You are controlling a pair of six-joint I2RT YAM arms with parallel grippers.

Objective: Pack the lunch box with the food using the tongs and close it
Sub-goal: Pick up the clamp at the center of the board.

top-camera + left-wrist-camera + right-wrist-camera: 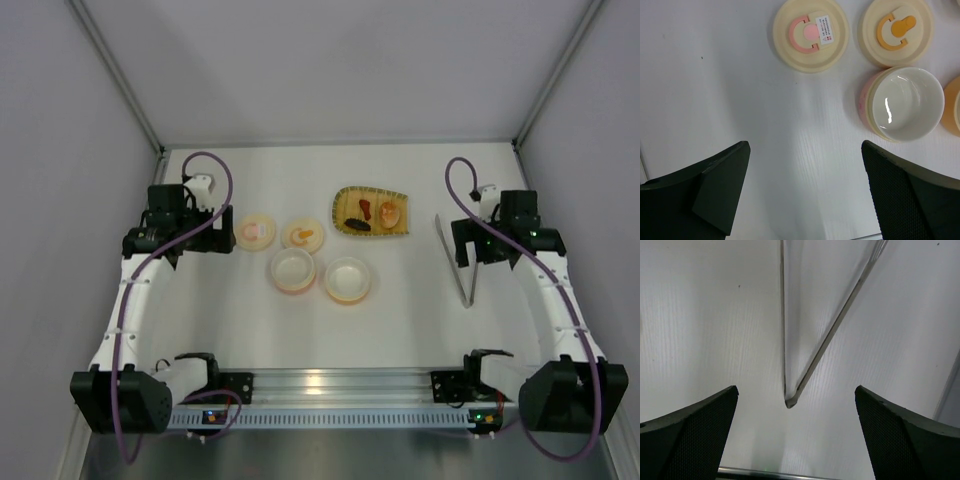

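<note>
Tongs (792,397): slim silver-grey metal, narrow V, flat on table (715,315). Left fingers (720,195), right fingers (900,435) spread wide, empty.

Soft, even light from above fills my overhead view of the matte white table (420,330), with only faint shadows and one glare patch on the ribbed silver aluminium rail (310,381). On the left wrist camera a sharp highlight sits in the glossy white round bowl (905,102), while the left gripper (806,147) shows dark, underexposed fingers (715,192). The right wrist view is greyer, with broad soft shadow bands around the crisp slim silver metal tongs (815,355).
</note>
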